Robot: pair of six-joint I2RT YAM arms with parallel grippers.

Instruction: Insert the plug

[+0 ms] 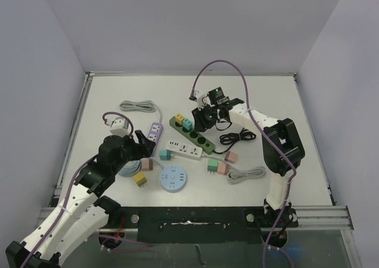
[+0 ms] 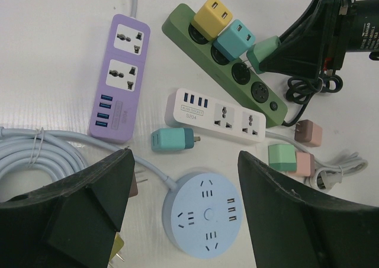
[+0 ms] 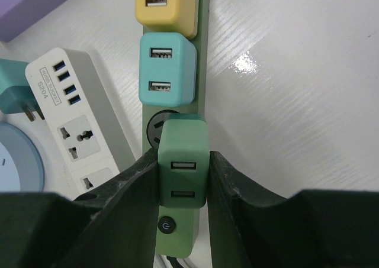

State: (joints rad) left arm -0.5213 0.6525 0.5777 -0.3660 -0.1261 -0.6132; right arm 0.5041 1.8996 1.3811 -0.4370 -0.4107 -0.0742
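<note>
My right gripper (image 3: 183, 182) is shut on a green plug (image 3: 182, 155), its two USB ports facing the camera. The plug hangs over the green power strip (image 3: 177, 244), just above the strip's switch, partly covering a round socket (image 3: 154, 126). I cannot tell whether its pins are in. A yellow plug (image 3: 166, 7) and a teal plug (image 3: 167, 70) sit in the sockets beyond. From the left wrist the same green plug (image 2: 263, 52) shows tilted against the strip (image 2: 237, 73). My left gripper (image 2: 185, 155) stands open and empty above the near end of the purple strip.
A purple strip (image 2: 118, 78) and a white strip (image 2: 216, 114) lie beside the green one. Loose plugs are scattered: teal (image 2: 172, 139), green (image 2: 282, 157), pink (image 2: 305, 161), brown (image 2: 308, 132), yellow (image 1: 140, 180). A coiled white cable (image 2: 35, 155) lies left.
</note>
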